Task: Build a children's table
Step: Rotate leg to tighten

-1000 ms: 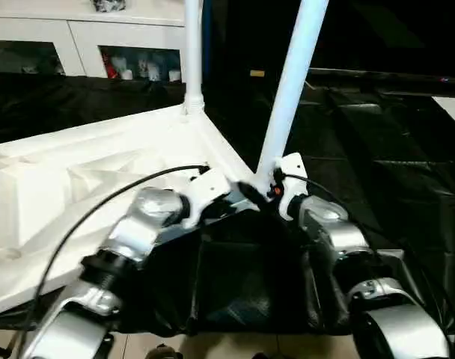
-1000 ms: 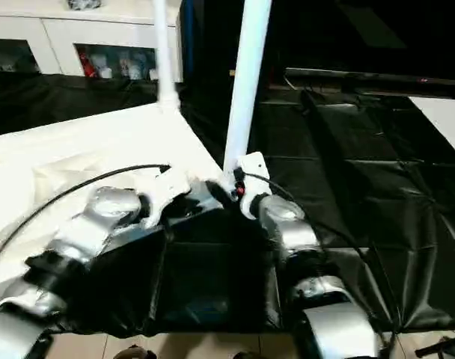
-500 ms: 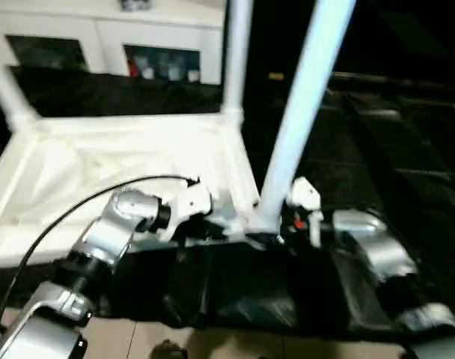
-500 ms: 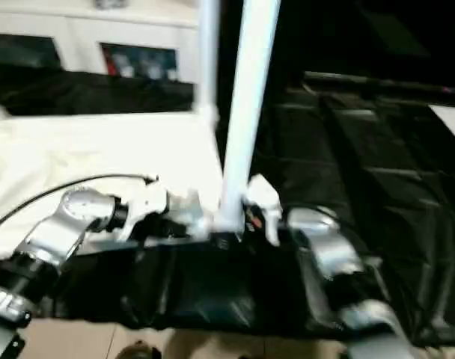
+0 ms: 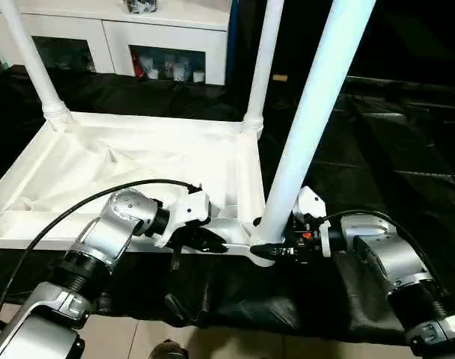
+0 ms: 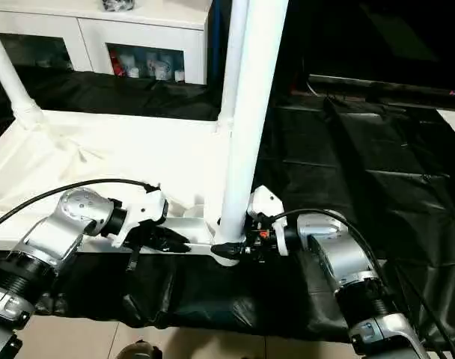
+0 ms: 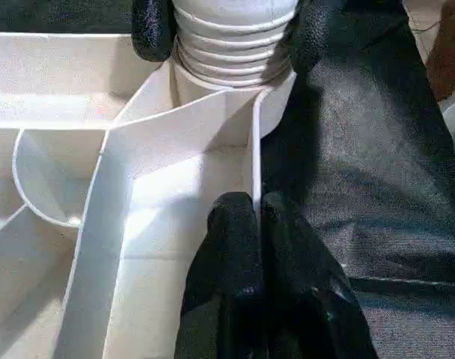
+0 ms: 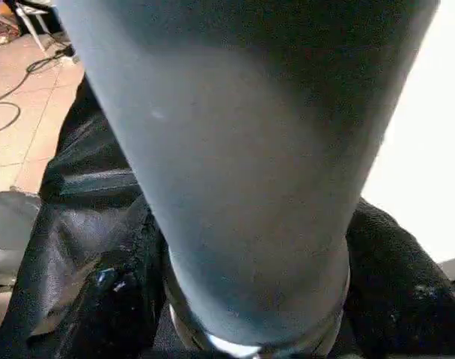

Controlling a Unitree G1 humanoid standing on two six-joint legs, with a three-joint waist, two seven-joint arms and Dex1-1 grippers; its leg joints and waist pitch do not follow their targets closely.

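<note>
Seating the third leg [image 5: 302, 142]: our right gripper [image 5: 266, 247] straddles its base, left gripper [image 7: 261, 224] pinches the tabletop rim [image 7: 251, 161]; next we twist it home.

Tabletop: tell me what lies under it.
The upturned white tabletop rests on a black-draped work surface, whose cloth shows around its edges. What lies beneath its middle is covered.

So the tabletop [image 5: 138, 161] lies upside down on the draped table [image 5: 407, 149], three legs [image 5: 313, 112] standing up from its corners. A cabinet [image 5: 168, 34] sits behind it all.
</note>
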